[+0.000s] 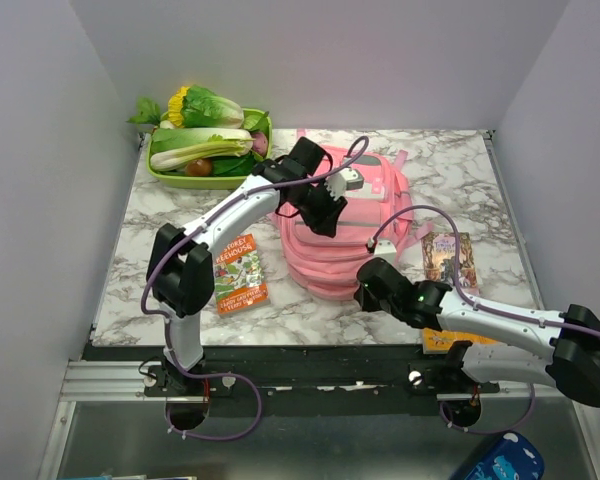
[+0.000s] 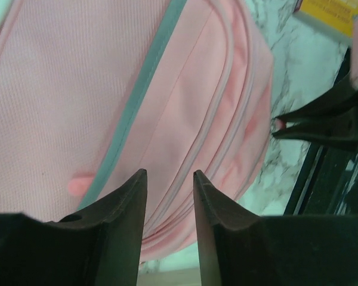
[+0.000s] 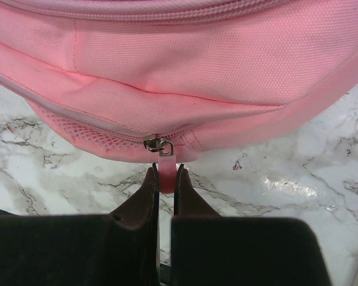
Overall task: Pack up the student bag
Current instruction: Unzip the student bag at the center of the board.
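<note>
The pink student bag (image 1: 340, 235) lies flat in the middle of the marble table (image 1: 490, 180). My left gripper (image 1: 325, 215) hovers over its top, jaws open and empty, with the pink fabric (image 2: 185, 101) below the fingertips. My right gripper (image 1: 365, 287) is at the bag's near edge. In the right wrist view it (image 3: 166, 173) is shut on the pink zip pull tab (image 3: 166, 176) hanging from the metal slider (image 3: 158, 145) of a closed zip on the bag (image 3: 185, 59).
A green tray of vegetables (image 1: 205, 145) stands at the back left. An orange book (image 1: 240, 272) lies left of the bag, a dark-covered book (image 1: 448, 258) to its right, and a yellow book (image 1: 442, 341) at the near edge under the right arm.
</note>
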Robot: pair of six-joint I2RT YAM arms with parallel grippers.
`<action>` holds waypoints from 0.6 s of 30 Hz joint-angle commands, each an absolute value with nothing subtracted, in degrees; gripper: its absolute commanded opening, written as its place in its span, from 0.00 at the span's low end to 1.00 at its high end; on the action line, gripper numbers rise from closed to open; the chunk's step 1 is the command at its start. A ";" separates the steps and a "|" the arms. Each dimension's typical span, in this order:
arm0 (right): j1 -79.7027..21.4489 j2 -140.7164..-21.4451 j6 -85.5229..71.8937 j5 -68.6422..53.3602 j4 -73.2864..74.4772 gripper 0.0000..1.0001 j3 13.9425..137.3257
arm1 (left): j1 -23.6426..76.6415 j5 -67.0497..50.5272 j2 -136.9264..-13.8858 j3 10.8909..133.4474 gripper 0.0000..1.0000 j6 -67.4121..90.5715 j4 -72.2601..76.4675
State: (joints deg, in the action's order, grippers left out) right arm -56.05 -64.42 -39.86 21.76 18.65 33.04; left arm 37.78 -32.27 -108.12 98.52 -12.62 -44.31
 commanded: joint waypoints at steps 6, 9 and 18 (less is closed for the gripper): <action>-55.99 -65.74 -40.70 21.11 21.62 0.02 34.80 | 37.00 -30.17 -103.45 92.74 0.52 -37.18 -51.69; -55.90 -65.66 -38.85 18.82 22.15 0.07 35.51 | 37.52 -28.74 -102.39 90.80 0.52 -36.83 -47.12; -54.67 -64.69 -38.06 16.61 24.87 0.09 37.88 | 41.22 -15.39 -99.67 79.47 0.47 -37.00 -29.55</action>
State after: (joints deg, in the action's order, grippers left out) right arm -55.13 -65.21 -38.81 18.76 21.85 35.68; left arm 40.18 -22.57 -101.82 83.37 -35.16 -39.75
